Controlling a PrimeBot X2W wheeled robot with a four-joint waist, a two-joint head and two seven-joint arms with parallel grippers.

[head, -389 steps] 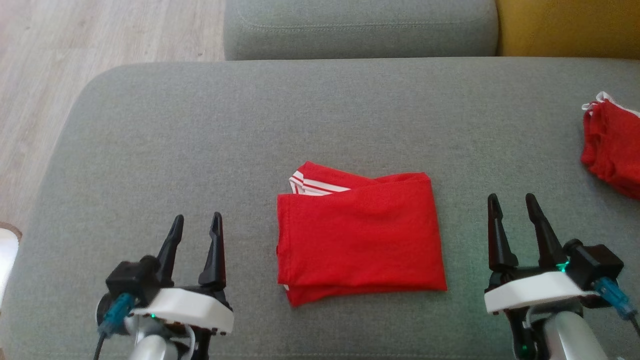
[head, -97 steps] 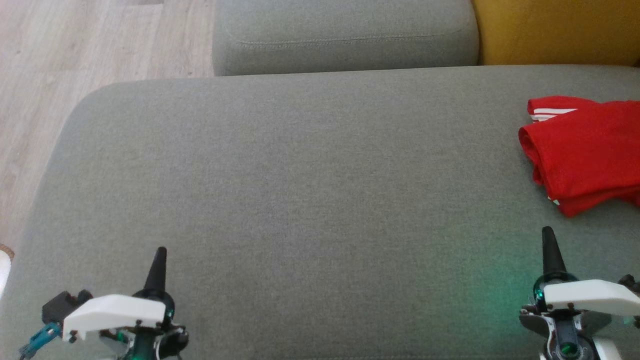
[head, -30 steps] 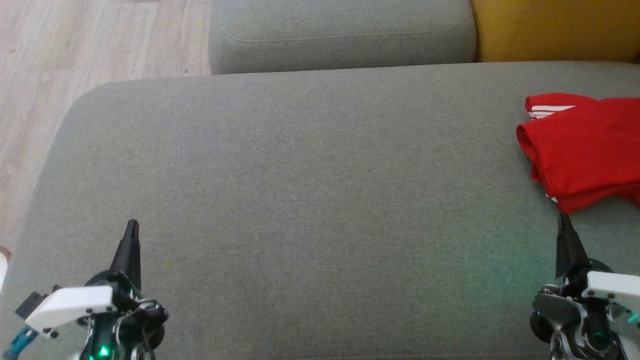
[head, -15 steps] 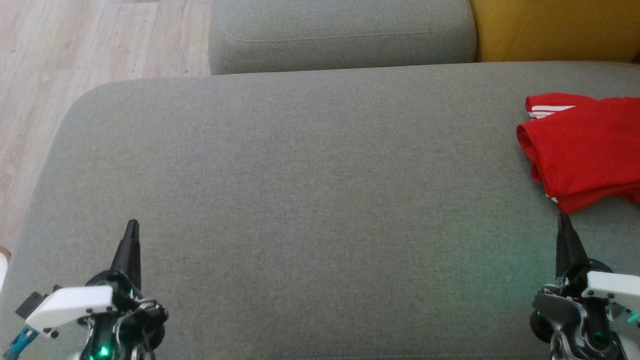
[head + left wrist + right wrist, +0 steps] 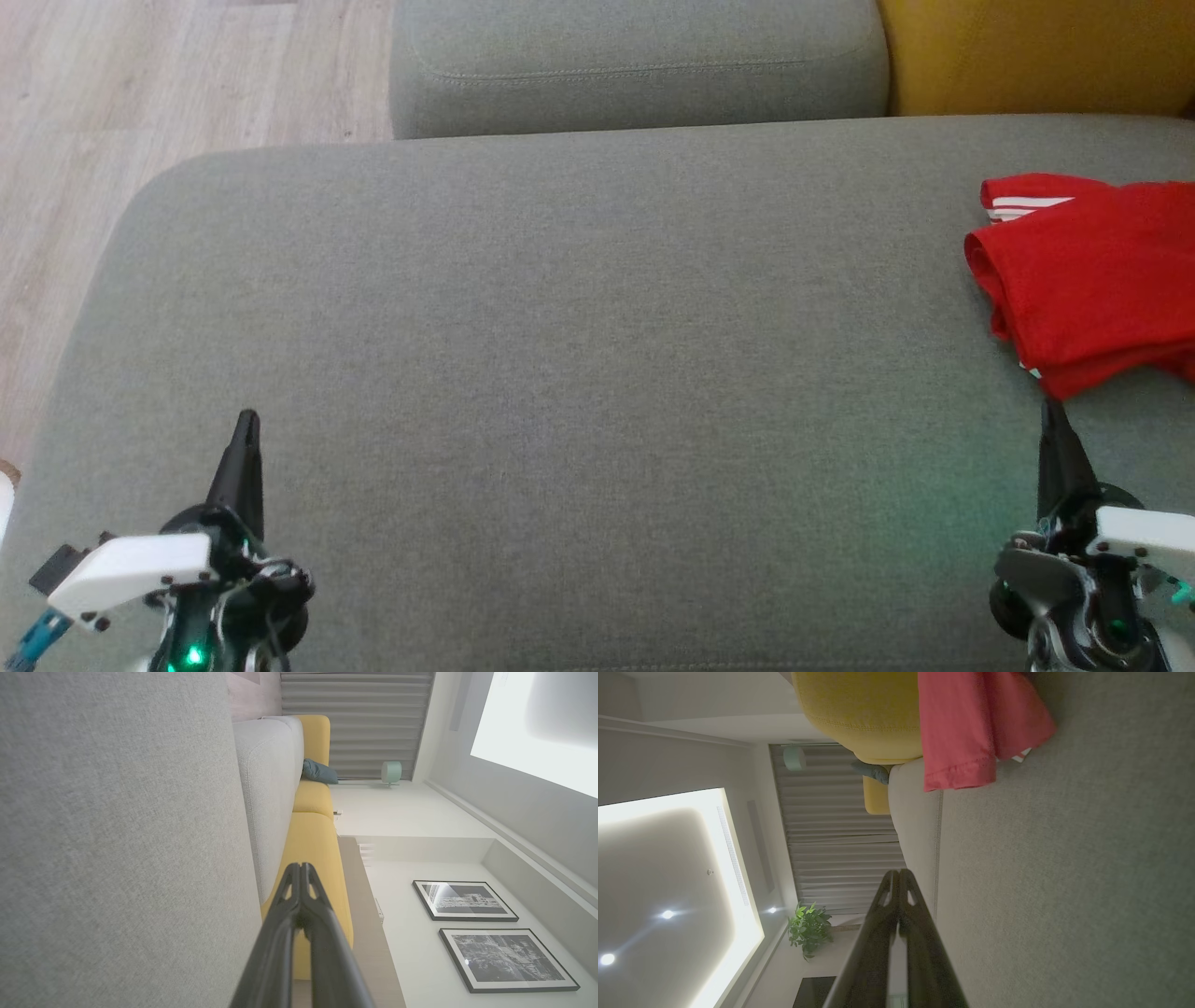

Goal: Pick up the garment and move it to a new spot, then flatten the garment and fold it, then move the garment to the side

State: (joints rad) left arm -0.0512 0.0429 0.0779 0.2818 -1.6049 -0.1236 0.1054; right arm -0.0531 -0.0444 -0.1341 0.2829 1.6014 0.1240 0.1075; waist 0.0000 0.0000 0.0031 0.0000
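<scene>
My jaws are pressed together on both sides and hold nothing. My left gripper [image 5: 246, 422] sits low at the near left of the wide grey fabric sofa seat [image 5: 560, 327], and my right gripper [image 5: 1051, 411] sits low at the near right. Both point away from me. Near my right fingertips, further back, the folded red garment with white stripes [image 5: 1092, 280] lies far to the right on the seat. Behind it stands a mustard-yellow cushion [image 5: 1027, 56]. Pale wooden floor [image 5: 140, 84] shows at the far left.
</scene>
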